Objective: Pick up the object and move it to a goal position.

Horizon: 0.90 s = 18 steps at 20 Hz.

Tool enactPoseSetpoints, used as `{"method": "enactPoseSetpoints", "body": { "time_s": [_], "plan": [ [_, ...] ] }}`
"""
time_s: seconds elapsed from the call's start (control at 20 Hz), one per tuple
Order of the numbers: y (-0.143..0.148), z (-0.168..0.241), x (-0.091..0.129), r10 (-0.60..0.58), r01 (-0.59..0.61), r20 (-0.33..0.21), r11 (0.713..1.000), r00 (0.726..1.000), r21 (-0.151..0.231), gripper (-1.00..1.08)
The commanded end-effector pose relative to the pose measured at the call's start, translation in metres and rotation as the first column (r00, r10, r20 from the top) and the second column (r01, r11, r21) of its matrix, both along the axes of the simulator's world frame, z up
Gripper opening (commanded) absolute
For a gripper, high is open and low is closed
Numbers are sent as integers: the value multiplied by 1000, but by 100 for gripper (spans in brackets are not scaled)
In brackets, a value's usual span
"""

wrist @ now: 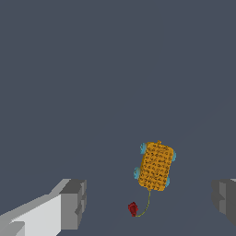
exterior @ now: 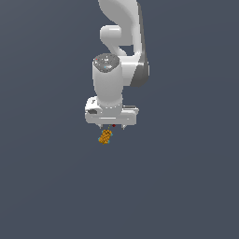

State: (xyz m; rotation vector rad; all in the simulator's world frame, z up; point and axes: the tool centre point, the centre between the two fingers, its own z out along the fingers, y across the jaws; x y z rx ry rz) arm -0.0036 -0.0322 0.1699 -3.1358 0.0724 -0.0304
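Observation:
The object [exterior: 105, 137] is a small orange studded block with teal-blue edges, lying on the dark grey surface. In the exterior view it sits just below the white gripper [exterior: 113, 127], toward that view's left finger. In the wrist view the object [wrist: 157, 166] lies between the two grey fingertips [wrist: 73, 203], apart from both and further from the camera than they are. The gripper [wrist: 150, 200] is open and empty, its jaws spread far wider than the block.
A tiny red marker [wrist: 133, 209] lies close to the block, joined to it by a thin line; it also shows under the gripper in the exterior view [exterior: 113, 125]. The white arm [exterior: 116, 56] rises behind the gripper. The flat dark grey surface [exterior: 186, 186] surrounds everything.

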Motion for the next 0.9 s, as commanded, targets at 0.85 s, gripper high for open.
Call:
{"method": "enactPoseSetpoints", "body": {
  "time_s": [0.85],
  "plan": [
    [-35,-99,-64,-238,238,-19,971,971,-3,100]
  ]
}}
